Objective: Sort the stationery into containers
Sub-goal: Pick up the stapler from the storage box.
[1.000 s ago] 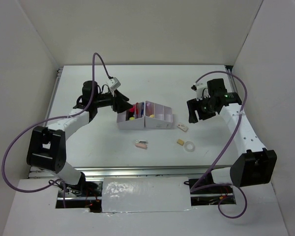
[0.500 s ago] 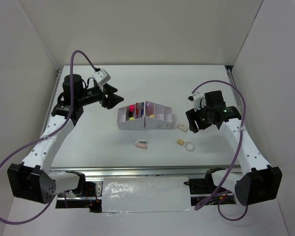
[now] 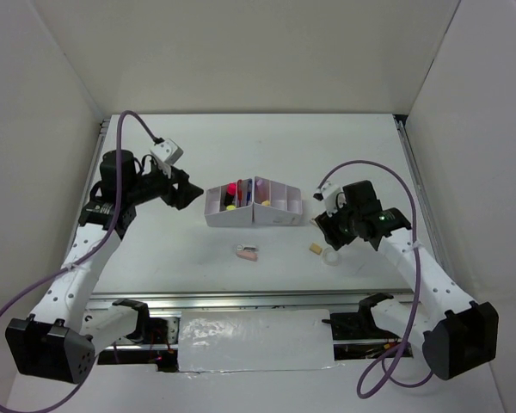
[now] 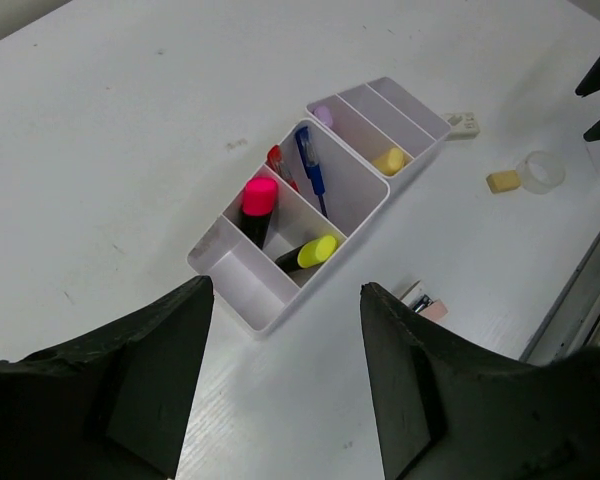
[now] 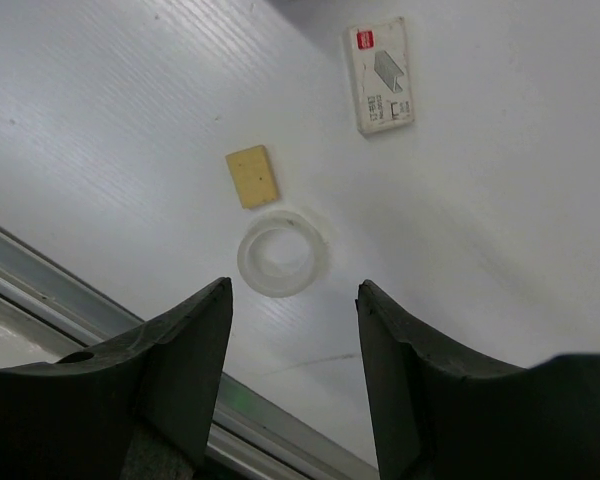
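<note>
The white organiser (image 3: 275, 218) stands mid-table; in the left wrist view (image 4: 242, 300) it holds a black-pink highlighter (image 4: 257, 200), a black-yellow highlighter (image 4: 315, 252), a blue pen (image 4: 310, 165), a purple marker (image 4: 323, 113) and a cream stick (image 4: 388, 160). The clear tape ring (image 5: 281, 257) and tan eraser (image 5: 252, 176) lie on the table. My right gripper (image 5: 294, 287) is open and empty just above the ring (image 3: 331, 256). The pink eraser (image 3: 247, 253) lies in front of the organiser. My left gripper (image 3: 189, 194) is open and empty, left of the organiser.
A small white box with a red label (image 5: 381, 75) lies beyond the tan eraser. The metal rail of the table's near edge (image 5: 40, 270) runs close below the tape ring. White walls enclose the table on three sides.
My left arm has drawn back to the left, away from the organiser. My right arm has moved toward the near edge, over the tape ring. Both grippers stay open.
</note>
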`<action>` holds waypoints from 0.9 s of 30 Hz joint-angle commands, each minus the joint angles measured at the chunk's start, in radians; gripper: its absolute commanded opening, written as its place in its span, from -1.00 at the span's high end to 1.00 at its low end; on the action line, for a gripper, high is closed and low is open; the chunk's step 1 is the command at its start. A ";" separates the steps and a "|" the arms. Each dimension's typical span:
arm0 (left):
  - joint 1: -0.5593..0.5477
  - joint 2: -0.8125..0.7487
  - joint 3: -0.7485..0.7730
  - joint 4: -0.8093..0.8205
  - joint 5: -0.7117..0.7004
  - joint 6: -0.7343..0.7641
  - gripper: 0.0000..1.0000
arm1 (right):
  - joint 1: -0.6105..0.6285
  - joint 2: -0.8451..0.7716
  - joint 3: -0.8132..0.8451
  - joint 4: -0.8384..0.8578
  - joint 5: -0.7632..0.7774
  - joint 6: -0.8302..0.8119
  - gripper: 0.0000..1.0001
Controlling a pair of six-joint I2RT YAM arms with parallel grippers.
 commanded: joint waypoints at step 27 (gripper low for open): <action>0.126 -0.156 -0.062 -0.031 0.068 -0.149 -0.59 | 0.476 0.175 0.072 0.308 0.125 0.016 -0.10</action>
